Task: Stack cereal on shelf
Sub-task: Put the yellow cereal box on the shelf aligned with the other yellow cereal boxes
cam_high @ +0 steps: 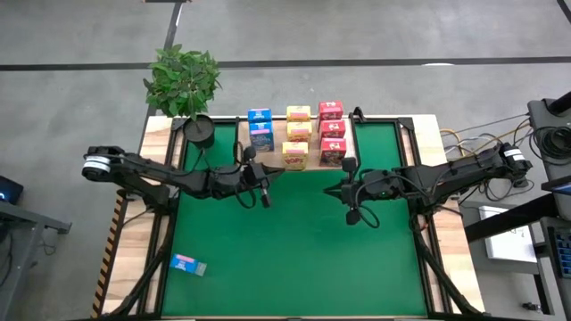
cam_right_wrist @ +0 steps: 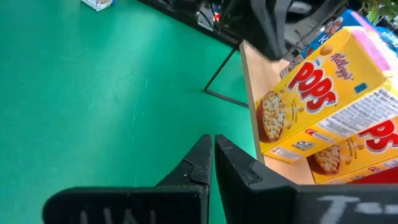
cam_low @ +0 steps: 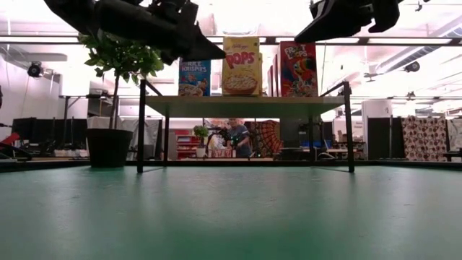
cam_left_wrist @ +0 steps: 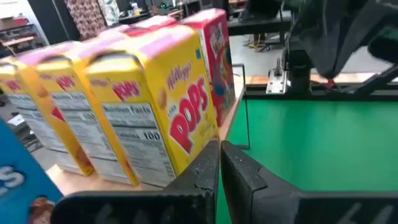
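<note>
The light-wood shelf (cam_high: 272, 152) stands on black legs at the table's far middle. On it stand two blue boxes (cam_high: 260, 127), three yellow boxes (cam_high: 297, 134) and three red boxes (cam_high: 332, 130). A third blue box (cam_high: 187, 264) lies flat on the green mat at the near left. My left gripper (cam_high: 268, 178) is shut and empty, in the air just before the shelf's near edge, by the front yellow box (cam_left_wrist: 155, 106). My right gripper (cam_high: 332, 190) is shut and empty, above the mat to the near right of the shelf; its wrist view shows the yellow boxes (cam_right_wrist: 323, 87).
A potted plant (cam_high: 183, 85) stands at the far left corner, next to the shelf. Black frame rails run along the mat's left and right sides. The green mat (cam_high: 294, 259) stretches from the shelf to the near edge. A person (cam_low: 234, 137) shows far behind the table.
</note>
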You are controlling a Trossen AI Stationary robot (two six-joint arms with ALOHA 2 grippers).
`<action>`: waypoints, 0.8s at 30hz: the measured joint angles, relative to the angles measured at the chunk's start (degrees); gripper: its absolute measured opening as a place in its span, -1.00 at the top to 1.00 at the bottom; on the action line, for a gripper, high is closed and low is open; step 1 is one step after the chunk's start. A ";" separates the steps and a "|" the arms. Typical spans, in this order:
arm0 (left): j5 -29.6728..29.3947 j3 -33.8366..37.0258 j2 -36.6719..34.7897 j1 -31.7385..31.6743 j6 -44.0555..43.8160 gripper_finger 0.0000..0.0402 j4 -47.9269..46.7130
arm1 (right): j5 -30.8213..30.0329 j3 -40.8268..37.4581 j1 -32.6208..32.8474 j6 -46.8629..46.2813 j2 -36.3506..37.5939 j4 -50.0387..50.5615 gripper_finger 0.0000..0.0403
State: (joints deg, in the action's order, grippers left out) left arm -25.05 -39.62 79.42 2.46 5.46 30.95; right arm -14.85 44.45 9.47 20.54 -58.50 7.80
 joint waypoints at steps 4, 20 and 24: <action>-1.71 0.00 -1.14 -0.01 0.97 1.00 -1.43 | -0.17 0.00 -0.02 -0.42 0.00 1.06 0.96; -5.93 0.00 1.69 -2.14 4.64 1.00 -0.92 | -0.20 0.00 -1.64 -0.24 0.00 -0.86 0.96; -5.91 0.00 1.74 -2.32 5.33 1.00 -0.54 | -0.20 0.00 -1.64 -1.06 0.00 -1.32 0.95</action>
State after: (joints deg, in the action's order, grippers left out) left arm -30.96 -39.62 81.17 0.15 10.79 30.41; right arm -15.05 44.45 7.84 19.47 -58.50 6.48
